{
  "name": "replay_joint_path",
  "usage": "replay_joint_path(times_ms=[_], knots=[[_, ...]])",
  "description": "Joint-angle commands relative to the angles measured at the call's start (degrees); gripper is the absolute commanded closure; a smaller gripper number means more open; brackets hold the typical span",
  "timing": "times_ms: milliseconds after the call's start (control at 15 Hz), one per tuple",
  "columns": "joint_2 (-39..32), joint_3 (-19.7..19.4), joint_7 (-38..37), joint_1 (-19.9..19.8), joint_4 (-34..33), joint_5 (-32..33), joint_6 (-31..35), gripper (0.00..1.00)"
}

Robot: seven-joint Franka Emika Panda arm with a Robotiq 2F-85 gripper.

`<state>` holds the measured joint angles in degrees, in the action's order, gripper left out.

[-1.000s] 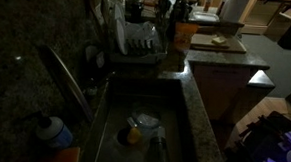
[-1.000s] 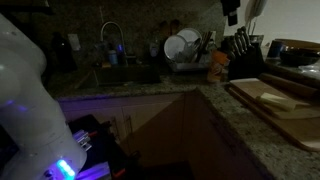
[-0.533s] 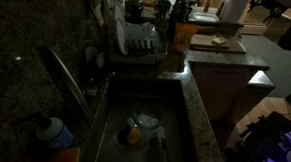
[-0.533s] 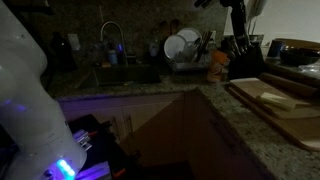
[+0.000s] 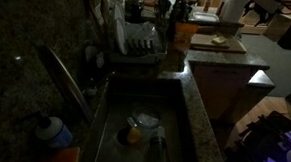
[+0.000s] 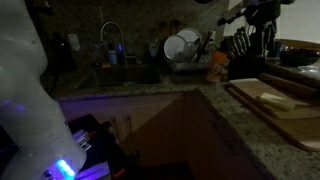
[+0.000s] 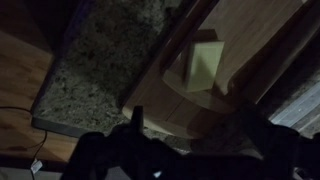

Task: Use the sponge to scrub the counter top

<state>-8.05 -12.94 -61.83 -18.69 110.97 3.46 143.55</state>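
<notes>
1. In an exterior view, the tool point(image 5: 261, 9) hangs high at the far right. The sponge point(image 5: 220, 39) lies well apart from it on the cutting board point(image 5: 227, 46), far beyond the sink point(image 5: 144, 111).
2. In an exterior view, the tool point(image 6: 262, 12) is up at the right. The sponge point(image 6: 278, 99) rests on the board, which sits on the granite surface point(image 6: 235, 122).
3. In the wrist view, the tool point(image 7: 190, 128) is spread wide, with nothing between its fingers point(image 7: 135, 128). The sponge point(image 7: 205, 62) lies on the board beyond them, and the speckled surface point(image 7: 110, 60) is to the left.
</notes>
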Motion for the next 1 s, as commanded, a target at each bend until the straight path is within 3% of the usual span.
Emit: replay_joint_path(times_ms=[0,200,267,333,533,600,733,933], knots=[[-12.03,-1.24,-1.05,0.37,-13.30,-11.33,-1.38,0.00],[-22.18,-3.86,-2.10,1.20,-21.48,-9.33,5.46,0.00],[-23.39,-5.66,-4.61,2.22,-22.77,-7.74,4.83,0.00],[-18.71,-3.87,-1.03,1.60,-17.81,-10.24,3.92,0.00],[-23.32,-5.41,-3.02,2.04,-21.88,-9.22,4.51,0.00],[-21.93,-4.30,0.19,1.46,-20.70,-9.37,4.54,0.00],[-25.87,-5.15,1.15,1.12,-27.14,-8.27,-5.63,0.00],[-30.48,-2.44,7.26,-2.41,-34.54,-11.61,-18.16,0.00]])
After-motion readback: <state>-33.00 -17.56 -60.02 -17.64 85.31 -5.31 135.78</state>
